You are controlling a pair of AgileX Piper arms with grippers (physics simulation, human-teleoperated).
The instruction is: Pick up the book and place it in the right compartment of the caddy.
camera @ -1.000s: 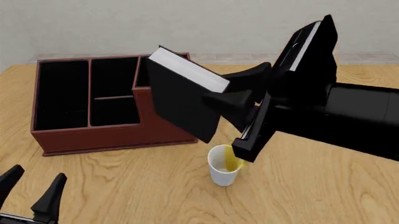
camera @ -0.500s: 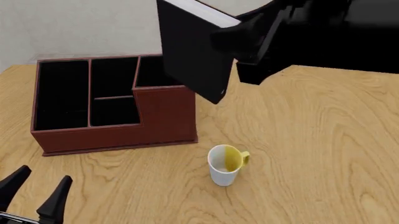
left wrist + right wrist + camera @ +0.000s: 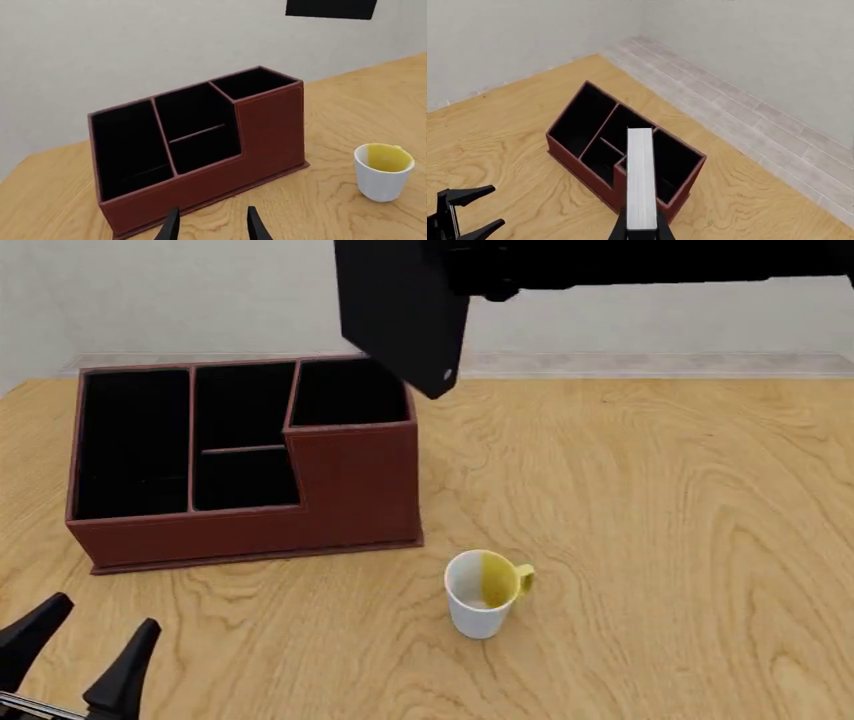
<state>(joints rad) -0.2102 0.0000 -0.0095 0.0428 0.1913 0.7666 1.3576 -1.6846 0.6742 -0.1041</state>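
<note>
One mug (image 3: 481,594) stands near the caddy (image 3: 240,530); right tool (image 3: 642,231) grips the book (image 3: 400,310), left tool (image 3: 78,658) spread.

The book (image 3: 400,310) has been raised by the right hand (image 3: 642,227) from low in front of the caddy (image 3: 240,465) to high above the right compartment (image 3: 350,392), and the mug (image 3: 481,593) has been uncovered
</note>
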